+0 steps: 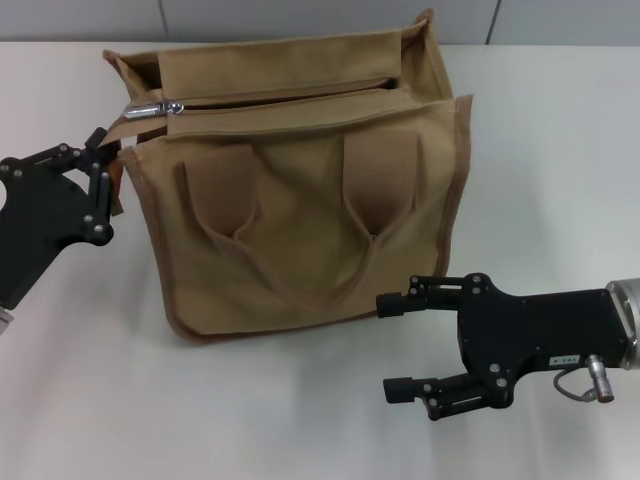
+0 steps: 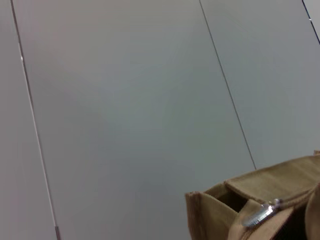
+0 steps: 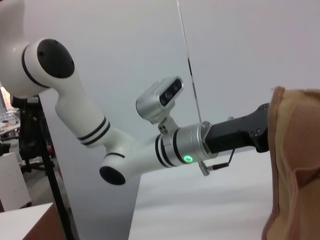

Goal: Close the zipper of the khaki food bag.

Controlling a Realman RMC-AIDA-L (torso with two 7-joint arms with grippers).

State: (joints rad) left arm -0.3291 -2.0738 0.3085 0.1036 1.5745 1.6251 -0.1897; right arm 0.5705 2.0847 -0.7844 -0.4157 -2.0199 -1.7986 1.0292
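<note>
Khaki canvas stands upright in the middle of the white table (image 1: 560, 130): the khaki food bag (image 1: 300, 240), handles lying flat on its front. Its zipper (image 1: 290, 98) looks open along the top panel, with the silver pull tab (image 1: 152, 108) at the end nearest my left gripper (image 1: 103, 150), which touches the bag's side just under the tab, I think to hold it; its fingers are nearly closed. My right gripper (image 1: 398, 345) waits near the front, fingers spread wide, holding nothing.

The khaki food bag (image 1: 300, 200) stands upright. Its zipper (image 1: 280, 97) is open, with the shiny pull tab (image 1: 152, 109) at the left end.
</note>
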